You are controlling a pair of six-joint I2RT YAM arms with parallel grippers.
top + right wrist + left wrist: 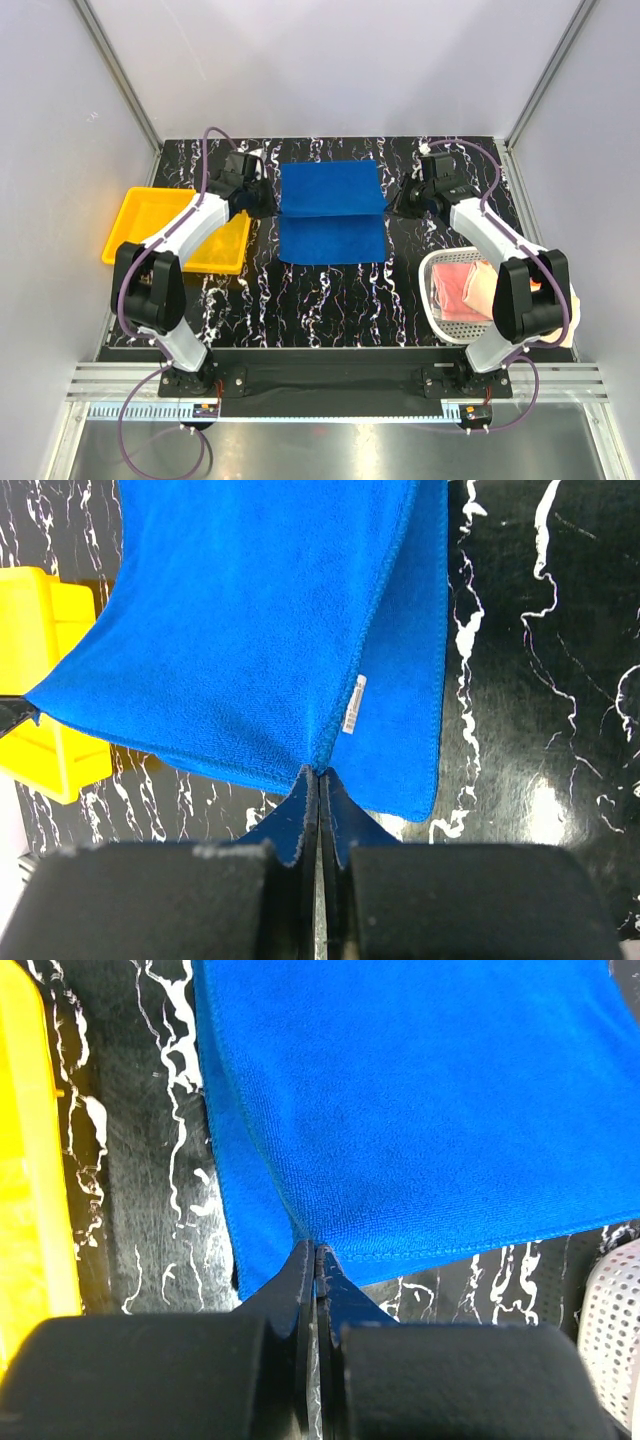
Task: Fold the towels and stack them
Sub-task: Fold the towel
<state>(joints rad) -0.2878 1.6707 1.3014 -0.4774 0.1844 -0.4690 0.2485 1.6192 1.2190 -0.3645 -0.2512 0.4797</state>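
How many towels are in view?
3: a blue towel mid-table, pinched by the left gripper and right gripper; a pink towel and a peach towel in the white mesh basket. Others may lie hidden beneath.

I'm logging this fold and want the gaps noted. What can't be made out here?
- Pink towels in the basket, top view: the right arm covers some, so their number is unclear.
- Label on the blue towel, right wrist view: too small to read.
- Yellow tray, top view: the left arm hides part of its floor.

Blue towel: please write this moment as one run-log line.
step: folding | blue towel: doubled, part raised | left gripper: shut on its edge | right gripper: shut on its edge
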